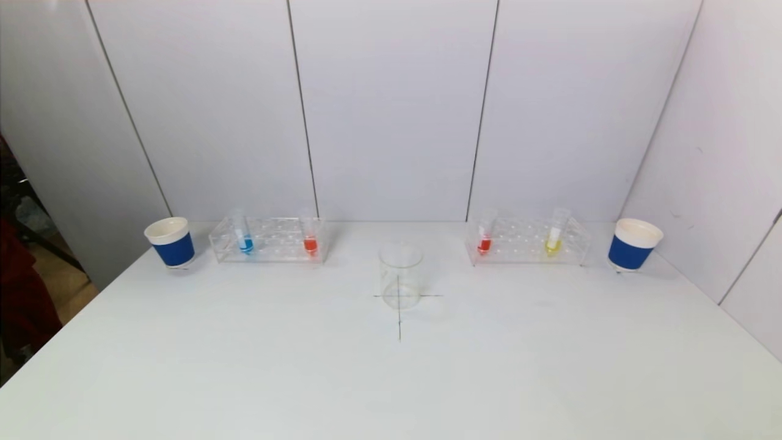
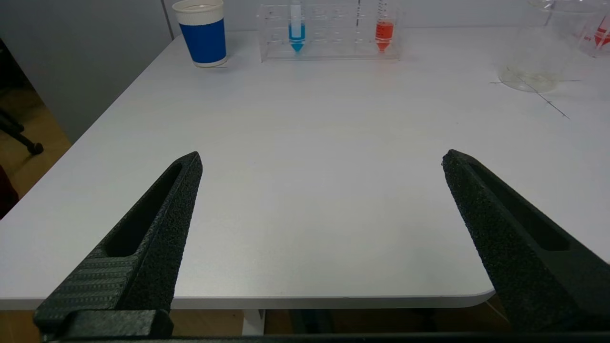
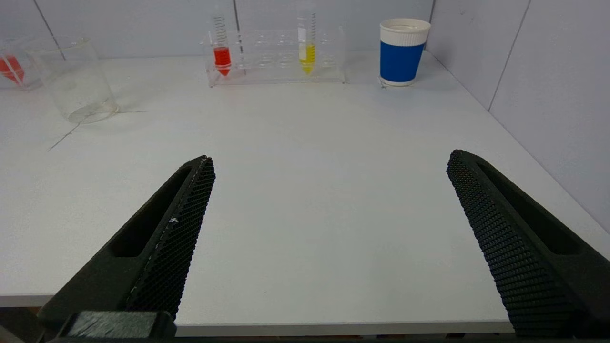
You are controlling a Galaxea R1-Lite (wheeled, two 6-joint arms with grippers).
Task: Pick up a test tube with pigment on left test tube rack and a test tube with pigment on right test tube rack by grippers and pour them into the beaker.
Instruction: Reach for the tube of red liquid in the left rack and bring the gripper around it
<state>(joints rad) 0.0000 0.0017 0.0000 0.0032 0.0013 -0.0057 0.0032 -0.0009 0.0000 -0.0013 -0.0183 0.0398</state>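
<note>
A clear beaker (image 1: 400, 276) stands empty on a cross mark at the table's middle. The left clear rack (image 1: 269, 240) holds a blue-pigment tube (image 1: 245, 241) and an orange-red tube (image 1: 310, 242); both also show in the left wrist view, blue (image 2: 296, 34) and orange-red (image 2: 384, 32). The right rack (image 1: 528, 241) holds a red tube (image 1: 484, 242) and a yellow tube (image 1: 553, 243); both show in the right wrist view, red (image 3: 222, 56) and yellow (image 3: 307, 53). My left gripper (image 2: 321, 159) and right gripper (image 3: 331, 159) are open and empty at the table's near edge, outside the head view.
A blue-and-white paper cup (image 1: 170, 242) stands left of the left rack, another (image 1: 633, 244) right of the right rack. White wall panels close the back and right side. The table's left edge drops to the floor.
</note>
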